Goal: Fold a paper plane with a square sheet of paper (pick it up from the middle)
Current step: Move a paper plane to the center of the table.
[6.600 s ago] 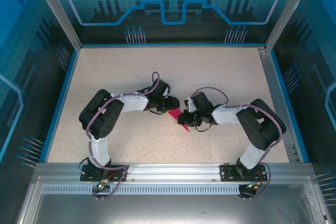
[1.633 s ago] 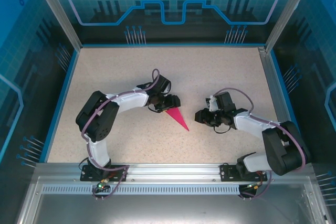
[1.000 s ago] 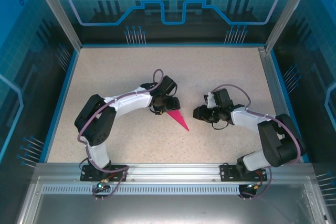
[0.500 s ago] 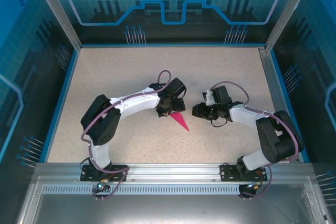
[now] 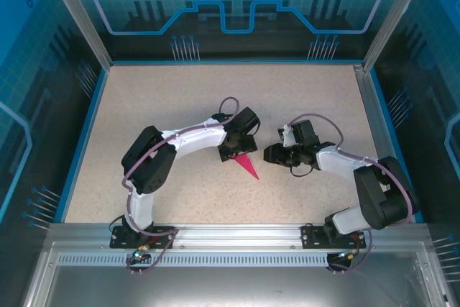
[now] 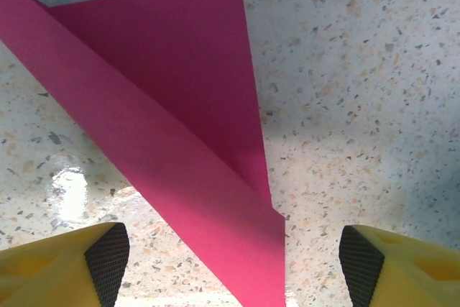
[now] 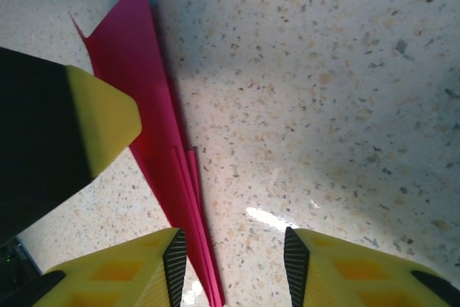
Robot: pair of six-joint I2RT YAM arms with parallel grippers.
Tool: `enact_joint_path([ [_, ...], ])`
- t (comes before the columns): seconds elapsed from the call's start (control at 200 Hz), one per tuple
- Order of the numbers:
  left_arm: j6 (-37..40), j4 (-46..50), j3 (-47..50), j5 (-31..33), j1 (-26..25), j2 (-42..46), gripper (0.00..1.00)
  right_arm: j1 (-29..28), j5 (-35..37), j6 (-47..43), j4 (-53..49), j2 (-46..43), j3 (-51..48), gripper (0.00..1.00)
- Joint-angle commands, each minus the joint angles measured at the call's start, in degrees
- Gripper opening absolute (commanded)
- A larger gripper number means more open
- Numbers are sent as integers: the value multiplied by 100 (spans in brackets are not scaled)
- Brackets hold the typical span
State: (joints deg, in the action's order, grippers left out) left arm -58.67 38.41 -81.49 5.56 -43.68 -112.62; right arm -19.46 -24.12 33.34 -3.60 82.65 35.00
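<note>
Top external view: the paper plane lies flat near frame centre, seemingly only partly folded. The left gripper straddles it, fingers spread and gripping nothing; the right gripper gapes empty beside it. Folding and lifting are left.

Bench far half lay bare: free passage along the back and down the left side strip. Centre was crowded. Left end effector stood over the paper plane, jaws well apart astride the pink paper. Right end effector sat just beside it, jaws apart, plane's narrow part seen in their gap, a left finger close by. Left arm arched across left-centre, right arm blocked near right. Blue walls and near rail closed the edges
</note>
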Motion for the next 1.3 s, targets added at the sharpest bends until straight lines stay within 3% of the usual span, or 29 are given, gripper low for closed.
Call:
enact_joint_path([
  [0.0, -144, 267, -112, -3, -39, 0, 77, -12, -165, -109, -141, -105, -82, 44],
  [0.46, -162, -32, 598, 90, -31, 529, 42, -258, -189, -75, -221, 226, 275, 44],
  [0.73, -188, -306, 1256, 292, -26, 1162, 39, -562, -109, -108, -210, 509, 563, 44],
  [1.03, -126, -430, 1518, 270, -31, 1226, 20, -748, -342, -253, -185, 1003, 929, 46],
  [1.296, -133, -473, 1731, 270, -29, 1320, 18, -884, -409, -384, -256, 1559, 1310, 48],
])
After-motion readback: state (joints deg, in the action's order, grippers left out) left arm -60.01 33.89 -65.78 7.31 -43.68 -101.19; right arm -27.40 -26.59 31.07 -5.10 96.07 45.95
